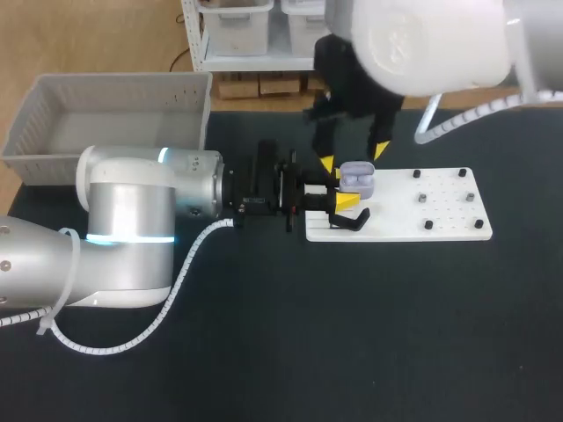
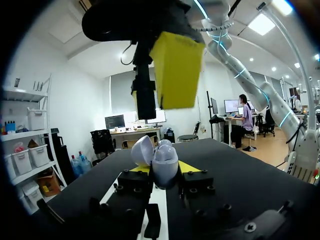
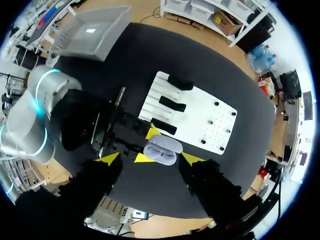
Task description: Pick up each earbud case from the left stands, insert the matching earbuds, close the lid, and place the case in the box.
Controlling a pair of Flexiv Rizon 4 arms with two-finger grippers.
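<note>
Over the white board [image 1: 440,224], the left pincer [image 1: 340,192] clamps the open earbud case [image 1: 358,178]; the right pincer [image 1: 354,157] gapes above.

Both arms are chunky rounded tubes. The left arm [image 1: 132,229] is silvery grey and white with glowing cyan rings at the joints, and the right arm [image 1: 431,44] is glossy white. White spiral-wrapped cable trails off each. The left gripper [image 1: 341,192] and right gripper [image 1: 354,158] are black with bright yellow fingertips, and the left one's dotted with little screws.
</note>
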